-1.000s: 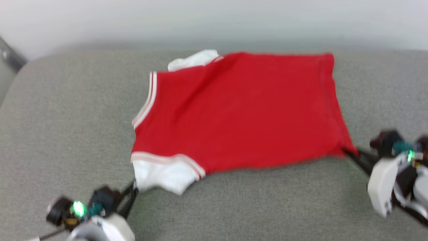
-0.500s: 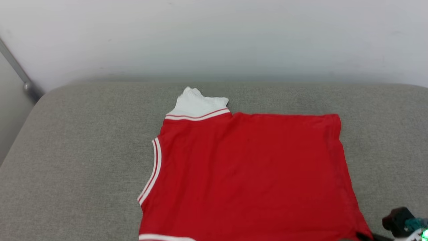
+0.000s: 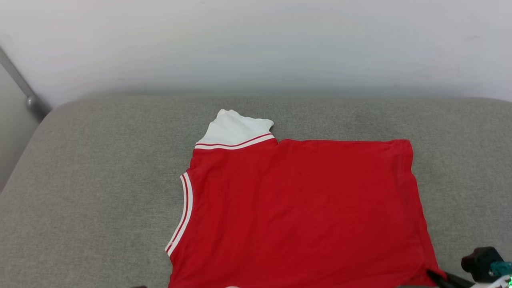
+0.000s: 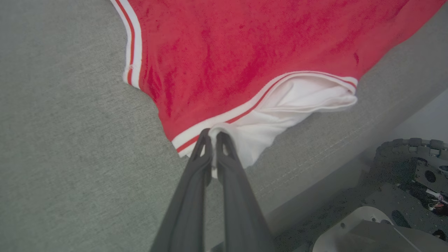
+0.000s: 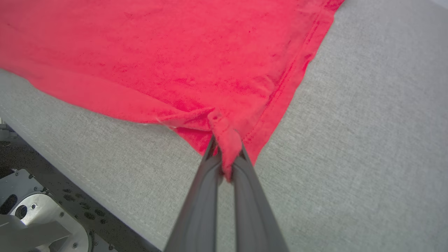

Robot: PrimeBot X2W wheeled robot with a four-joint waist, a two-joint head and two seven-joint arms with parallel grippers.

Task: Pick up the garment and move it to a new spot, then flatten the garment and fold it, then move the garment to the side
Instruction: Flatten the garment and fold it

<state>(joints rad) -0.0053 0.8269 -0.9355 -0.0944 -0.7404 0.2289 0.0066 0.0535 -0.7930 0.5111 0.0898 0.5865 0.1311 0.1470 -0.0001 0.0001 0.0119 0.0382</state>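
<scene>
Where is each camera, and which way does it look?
Head view: on the robot's head, looking down at the red soft T-shirt with white sleeves on the grey fabric cushion; right gripper at lower right.
Left wrist view: on that wrist, looking along the left gripper, shut on the white sleeve.
Right wrist view: on that wrist, looking along the right gripper, shut on the hem corner.
Shared: all show the T-shirt and cushion.

Red garment (image 3: 304,208) is seen spread flat on a grey cushion (image 3: 100,180), one white sleeve (image 3: 236,130) laid toward the pale wall (image 3: 256,44). The right gripper (image 3: 434,276) is noted at its near right corner.
</scene>
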